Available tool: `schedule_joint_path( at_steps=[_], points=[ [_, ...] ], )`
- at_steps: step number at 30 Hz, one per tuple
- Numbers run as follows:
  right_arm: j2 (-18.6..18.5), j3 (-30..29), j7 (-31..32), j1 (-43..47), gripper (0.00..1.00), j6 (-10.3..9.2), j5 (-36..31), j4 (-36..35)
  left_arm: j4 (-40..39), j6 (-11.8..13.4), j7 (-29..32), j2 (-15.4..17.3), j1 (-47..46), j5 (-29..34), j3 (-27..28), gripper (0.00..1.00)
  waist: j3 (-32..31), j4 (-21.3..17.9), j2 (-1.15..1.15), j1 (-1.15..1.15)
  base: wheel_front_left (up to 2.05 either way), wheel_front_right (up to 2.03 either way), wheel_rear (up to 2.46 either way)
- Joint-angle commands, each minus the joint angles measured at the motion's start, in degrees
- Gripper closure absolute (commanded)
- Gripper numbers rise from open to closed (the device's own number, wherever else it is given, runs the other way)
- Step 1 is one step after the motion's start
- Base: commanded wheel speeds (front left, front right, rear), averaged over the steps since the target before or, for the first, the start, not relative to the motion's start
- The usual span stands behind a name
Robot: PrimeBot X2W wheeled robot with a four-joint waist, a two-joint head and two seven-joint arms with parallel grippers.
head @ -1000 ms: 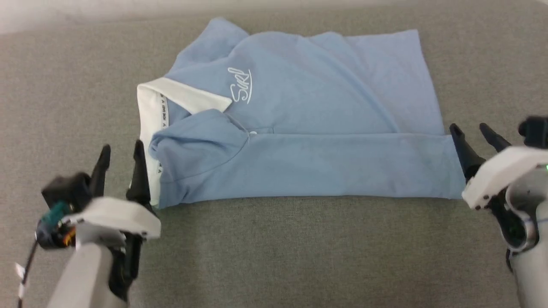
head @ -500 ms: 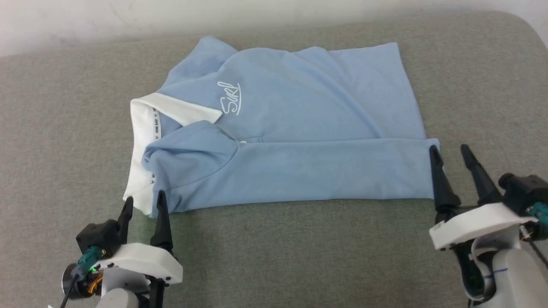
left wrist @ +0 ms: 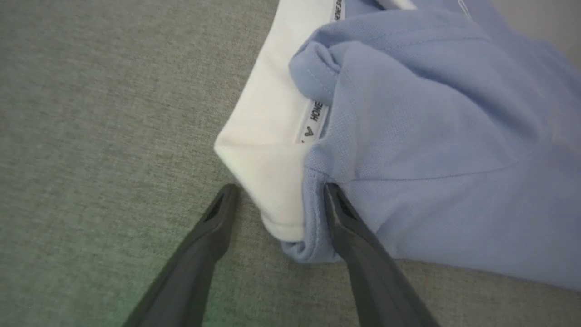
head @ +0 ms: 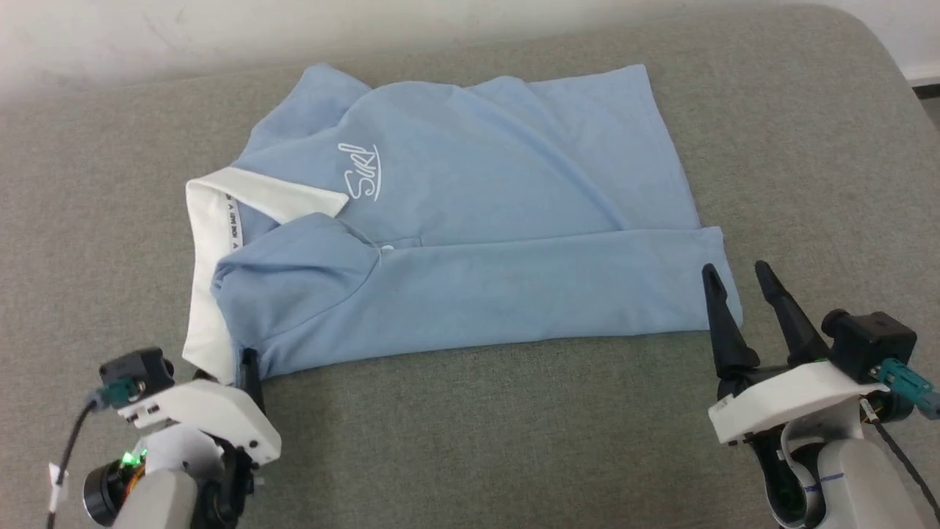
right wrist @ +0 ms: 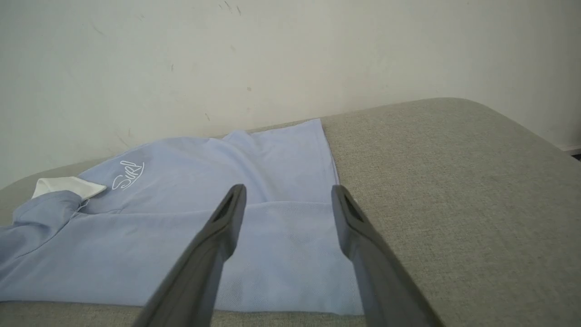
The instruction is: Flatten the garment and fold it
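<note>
Garment (head: 477, 220) half-folded. Left gripper (left wrist: 279, 195) has dropped to collar corner (left wrist: 268, 181), lower left, fingers wide astride it; right gripper (head: 734, 268) wide at hem corner (right wrist: 338, 295), lower right. Likely next-fold pre-grasp.

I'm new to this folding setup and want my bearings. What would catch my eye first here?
A light blue polo shirt lies across the grey upholstered surface, its near side folded over, with a white collar at the left and a white script logo on the chest. The left gripper straddles the collar corner with open jaws, while the right gripper hovers open at the shirt's hem corner.
</note>
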Motion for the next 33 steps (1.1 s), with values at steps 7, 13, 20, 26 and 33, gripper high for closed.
schedule_joint_path(
  at_steps=[7, 13, 20, 26, 33],
  points=[
    [0.3, 0.1, 0.8, -0.2, 0.0, -0.11, 0.2, -0.1, -2.1, -1.9, 7.8, 1.9, -0.4, -3.0, -0.8, 1.0, 0.3, -0.4, 0.0, 0.0, 0.0, 0.0, 0.0],
    [0.4, -2.7, 1.5, -1.0, 0.0, -0.11, -2.5, 1.0, -4.4, -2.1, 6.0, 1.9, 0.5, -2.4, -1.2, 1.0, 0.2, 0.4, 0.0, 0.0, 0.0, 0.0, 0.0],
    [0.5, -8.8, 12.4, -6.5, 0.0, -0.11, -5.3, 7.4, -4.4, -2.8, 3.9, 1.3, 0.2, -2.4, -1.7, 1.0, 0.9, 1.7, 0.0, 0.0, 0.0, 0.0, 0.0],
    [0.5, -11.7, 26.8, -10.4, 0.0, -0.11, -5.5, 13.2, -4.0, -3.4, 3.5, 0.9, -0.5, -2.4, -2.4, 1.0, 1.4, 2.9, 0.0, 0.0, 0.0, 0.0, 0.0],
    [0.5, -13.5, 44.0, -12.3, 0.5, -0.11, -7.9, 14.8, -3.4, -4.2, 2.7, 0.6, -1.3, -2.2, -3.3, 1.0, 2.0, 4.3, 0.0, 0.0, 0.0, 0.0, 0.0]
  ],
)
